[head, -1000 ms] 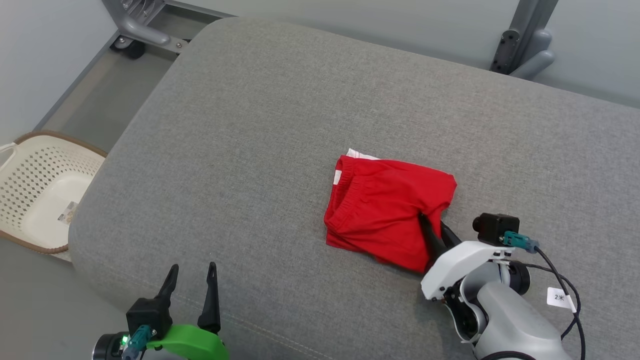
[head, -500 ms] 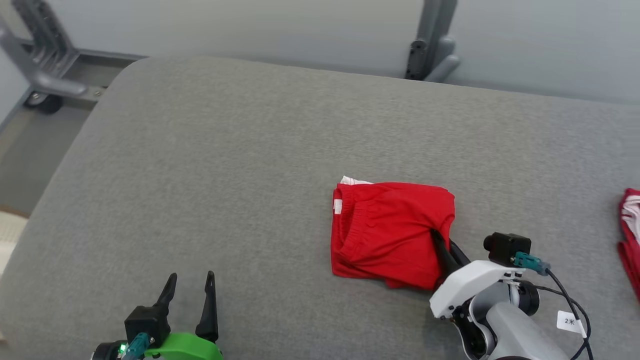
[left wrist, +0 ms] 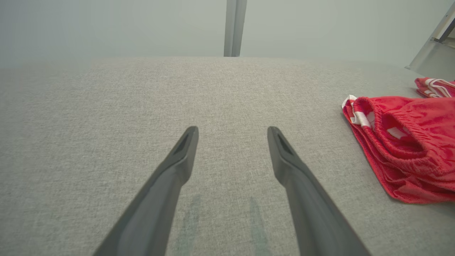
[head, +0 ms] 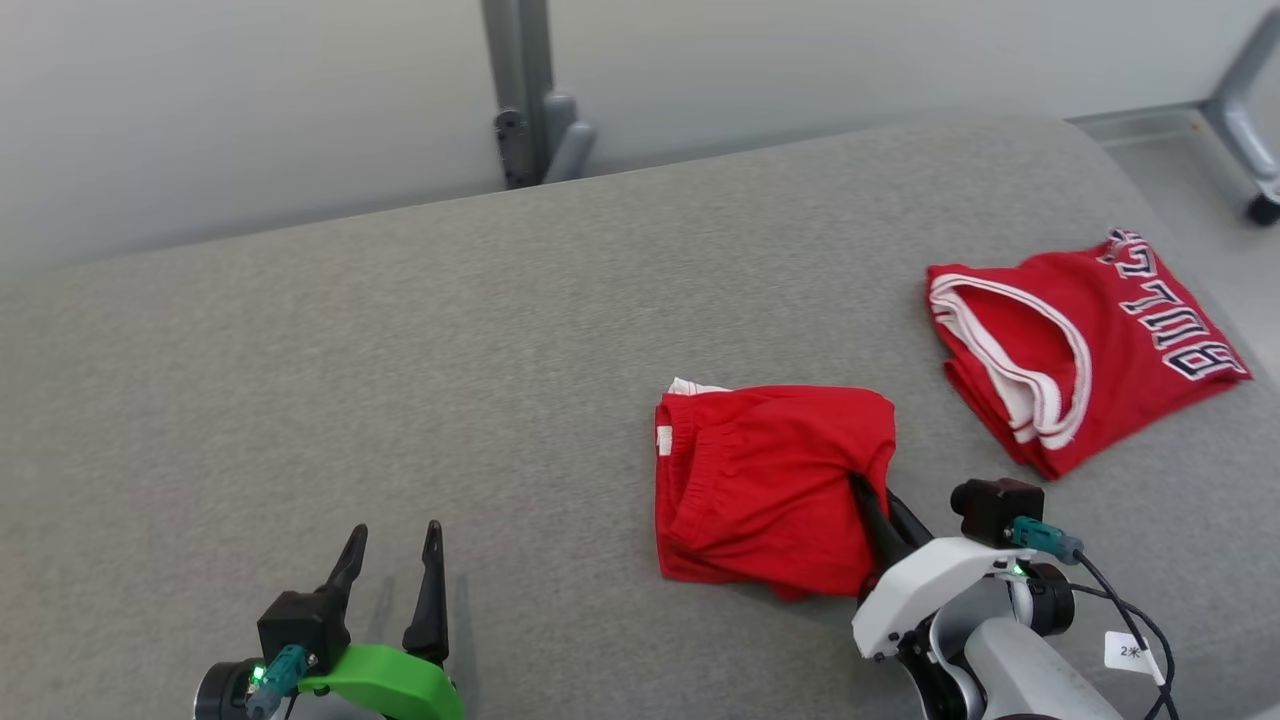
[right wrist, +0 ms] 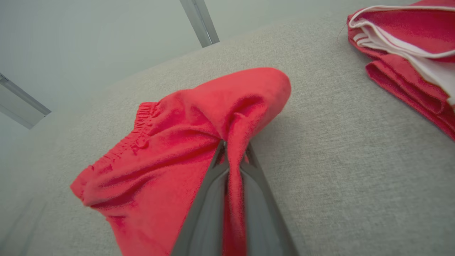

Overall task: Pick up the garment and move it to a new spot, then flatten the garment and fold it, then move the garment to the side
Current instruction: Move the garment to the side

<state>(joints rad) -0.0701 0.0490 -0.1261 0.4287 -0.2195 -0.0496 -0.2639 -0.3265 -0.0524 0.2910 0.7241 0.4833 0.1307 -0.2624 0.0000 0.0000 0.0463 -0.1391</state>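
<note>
- Left gripper [head: 395, 528]: low at the near edge, jaws released and wide apart, nothing between them. It hovers over bare surface, well apart from the work.
- Left half of the grey fabric-covered tabletop [head: 400, 350]: free room. A grey post [head: 515, 90] stands behind the far edge, off the surface and out of the way.
- Centre: the red shorts [head: 760, 480], the task garment, lie as a compact folded rectangle. The elastic waistband faces left and a white tag shows at the far left corner. Judgement: flattening and folding look done.
- Right of centre: right gripper [head: 870, 492], jaws clenched on a pinch of the shorts' right edge. The right wrist view shows a ridge of cloth drawn up between the two fingers, while the bulk of the shorts rests on the tabletop. Judgement: the final move to the side is in hand but not complete.
- Risk: a single-point pinch may drag the fold open during the slide.
- Right end: a folded red jersey [head: 1080, 330] with white trim and dark lettering lies apart from the shorts. Judgement: it takes up the space on that side, so the set-down must stop short of it.
- Far right: a caster [head: 1262, 208] on the floor, no obstruction.
</note>
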